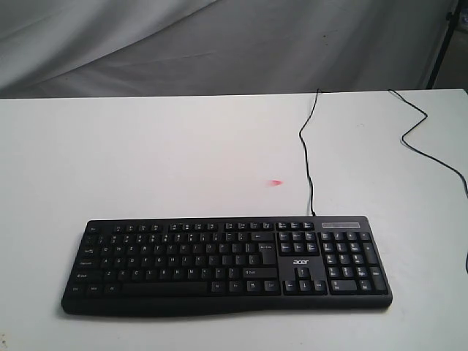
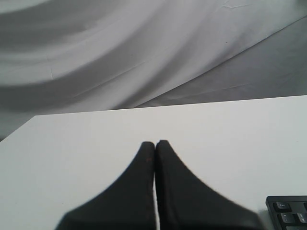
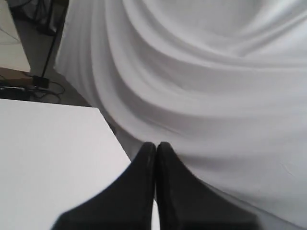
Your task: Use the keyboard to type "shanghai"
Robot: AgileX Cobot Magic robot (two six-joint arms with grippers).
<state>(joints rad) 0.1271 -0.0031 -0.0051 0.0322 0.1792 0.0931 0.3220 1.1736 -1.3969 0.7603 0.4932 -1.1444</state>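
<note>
Lab-like test setup: bare white table [image 1: 146, 153], draped white backdrop cloth [image 1: 219, 44] behind.

black keyboard [image 1: 227, 265], white table [image 1: 146, 161], black cable [image 1: 307, 153]

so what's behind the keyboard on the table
Behind the keyboard: white table, a small pink spot, its thin black cable running to the far edge, and a second cable at right. The tabletop under the keyboard is bare.

Along the near edge of the surface [image 1: 146, 161], the keyboard [image 1: 227, 265]; behind it, its cable [image 1: 310, 183], trailing to the far edge.
</note>
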